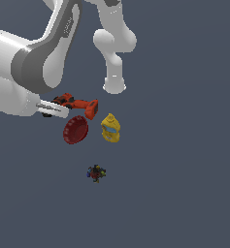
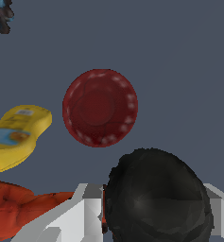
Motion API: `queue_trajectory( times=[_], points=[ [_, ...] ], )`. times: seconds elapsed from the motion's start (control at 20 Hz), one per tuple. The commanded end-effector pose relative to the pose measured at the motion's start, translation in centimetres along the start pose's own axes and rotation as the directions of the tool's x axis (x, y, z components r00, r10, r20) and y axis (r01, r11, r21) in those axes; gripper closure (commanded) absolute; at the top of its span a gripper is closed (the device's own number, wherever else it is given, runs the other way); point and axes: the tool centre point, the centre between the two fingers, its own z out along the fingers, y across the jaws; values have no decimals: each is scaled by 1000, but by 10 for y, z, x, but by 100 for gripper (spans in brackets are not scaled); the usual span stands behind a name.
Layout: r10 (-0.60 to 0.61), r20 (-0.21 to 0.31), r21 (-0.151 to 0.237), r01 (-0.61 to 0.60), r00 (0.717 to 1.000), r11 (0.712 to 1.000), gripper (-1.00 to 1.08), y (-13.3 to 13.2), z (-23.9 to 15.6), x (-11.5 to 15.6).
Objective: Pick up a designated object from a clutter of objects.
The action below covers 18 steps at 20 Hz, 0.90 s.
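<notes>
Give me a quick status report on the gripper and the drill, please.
Gripper at the drill's black-tipped end, fingers either side. Drill is held in the gripper, off the surface. Yellow bottle and small toy stand apart, nothing blocking.

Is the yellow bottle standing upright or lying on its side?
Lying on its side. In the wrist view the yellow bottle shows part of its label face up, beside the red bowl.

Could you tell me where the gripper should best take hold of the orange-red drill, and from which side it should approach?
Probably at the narrow orange body of the drill, between the black tip and the boxy base, coming down from above. The drill hangs in the gripper, off the surface, and that middle section looks slimmer than the base. The gripper already sits at the tip end; the red bowl lies close by.
</notes>
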Motion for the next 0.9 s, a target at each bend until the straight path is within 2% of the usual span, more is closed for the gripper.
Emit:
queue_trajectory(
  times=[0.0, 0.4, 0.85],
  points=[
    [0, -3, 0, 0, 1000, 1000, 108, -1, -25, -19],
    [0, -3, 0, 0, 1000, 1000, 108, -5, -88, -65],
    [0, -3, 0, 0, 1000, 1000, 108, -6, -124, -89]
  ],
)
